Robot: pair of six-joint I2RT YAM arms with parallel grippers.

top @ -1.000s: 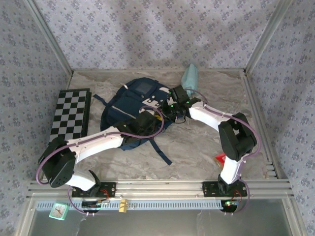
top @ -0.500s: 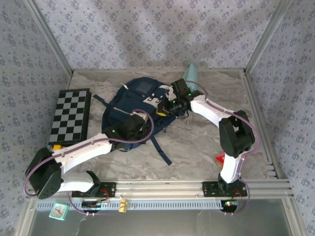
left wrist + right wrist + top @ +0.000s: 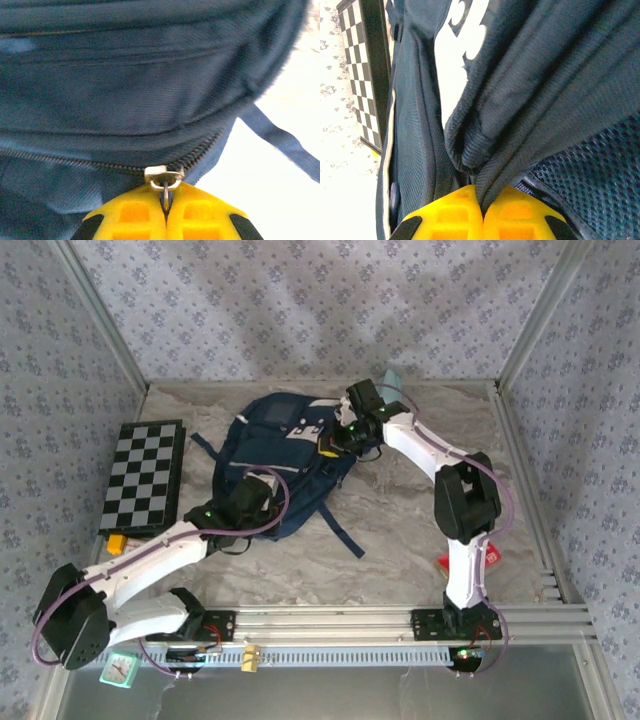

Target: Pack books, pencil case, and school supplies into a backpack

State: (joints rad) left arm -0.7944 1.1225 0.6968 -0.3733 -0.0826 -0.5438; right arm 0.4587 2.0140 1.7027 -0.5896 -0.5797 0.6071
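left jaws, pinching the zipper pull (image 3: pixel 165 179), have dragged it toward the tabletop's near edge; right jaws (clamped on a fabric fold) brace the backpack (image 3: pixel 285 445): likely unzipping.

Soft, even light falls from above in the overhead view, leaving only faint, soft-edged shadows on the pale tabletop (image 3: pixel 400 540). In the left wrist view the backpack (image 3: pixel 125 90) is blurred and the tabletop at right is blown out to white. The right wrist view shows the weave sharply, and its left edge is overexposed.
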